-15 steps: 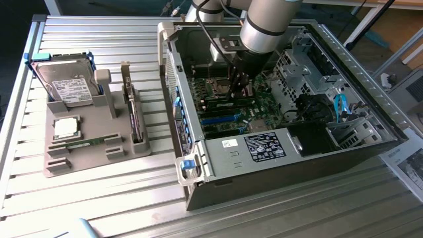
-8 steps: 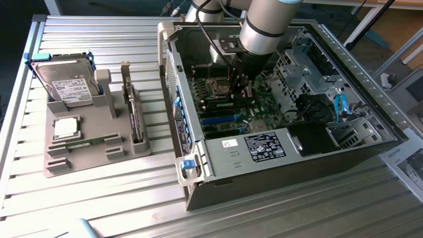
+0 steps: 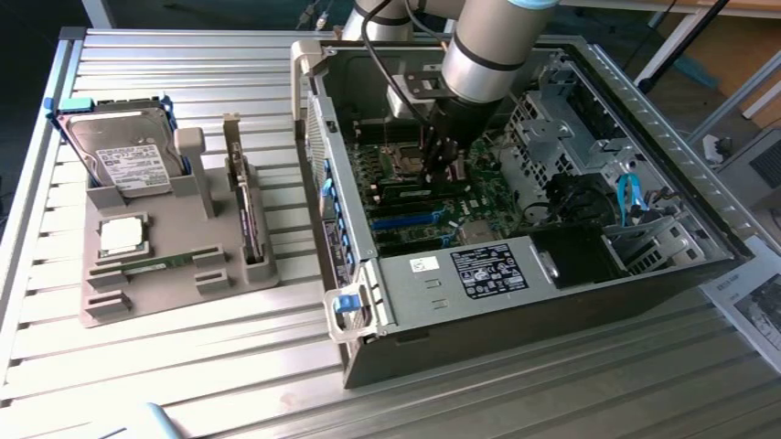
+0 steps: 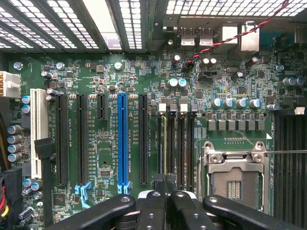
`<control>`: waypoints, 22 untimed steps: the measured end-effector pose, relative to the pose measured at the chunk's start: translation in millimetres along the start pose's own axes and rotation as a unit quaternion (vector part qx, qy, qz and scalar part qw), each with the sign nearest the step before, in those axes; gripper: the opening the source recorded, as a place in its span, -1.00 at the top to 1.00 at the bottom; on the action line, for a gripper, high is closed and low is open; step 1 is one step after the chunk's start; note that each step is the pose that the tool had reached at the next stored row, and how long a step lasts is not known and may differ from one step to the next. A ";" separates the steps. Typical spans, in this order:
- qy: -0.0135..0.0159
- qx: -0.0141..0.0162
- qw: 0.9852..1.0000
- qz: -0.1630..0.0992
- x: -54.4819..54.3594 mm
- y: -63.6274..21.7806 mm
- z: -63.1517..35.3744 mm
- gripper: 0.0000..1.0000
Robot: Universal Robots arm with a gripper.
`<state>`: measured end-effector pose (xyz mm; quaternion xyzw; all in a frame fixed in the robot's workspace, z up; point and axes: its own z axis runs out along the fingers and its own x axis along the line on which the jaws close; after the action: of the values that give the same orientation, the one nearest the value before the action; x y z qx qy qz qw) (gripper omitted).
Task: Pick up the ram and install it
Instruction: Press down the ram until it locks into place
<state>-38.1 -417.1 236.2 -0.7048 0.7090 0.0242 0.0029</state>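
I've got the gripper (image 3: 442, 169) down inside the open computer case (image 3: 403, 274), well to the exterior view's right of the grey tray (image 3: 171, 229). From the wrist, the jaws are closed tight together, fingertips of the gripper (image 4: 165, 194) sitting right over the memory slots (image 4: 184, 148) on the green board (image 4: 110, 72).

There's the ram (image 4: 165, 148), I reckon: a thin pale-green edge running along the one slot in line with my fingertips. I can't tell whether I'm pinching its top edge or only resting on it.

A thin green strip (image 3: 159, 264) also lies in the tray; too small to identify.

I judge the ram to be light, stiff, thin and fragile. It should be held by its long bare edges, never by the chips or contacts, and pressed evenly.
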 end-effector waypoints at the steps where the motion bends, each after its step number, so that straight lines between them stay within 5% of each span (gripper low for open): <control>1: 0.000 0.000 1.000 0.000 0.0 0.0 0.1 0.80; 22: 0.000 0.000 1.000 0.000 0.3 -0.1 3.1 0.80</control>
<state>-38.1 -417.2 233.1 -0.7048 0.7090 0.0241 0.0028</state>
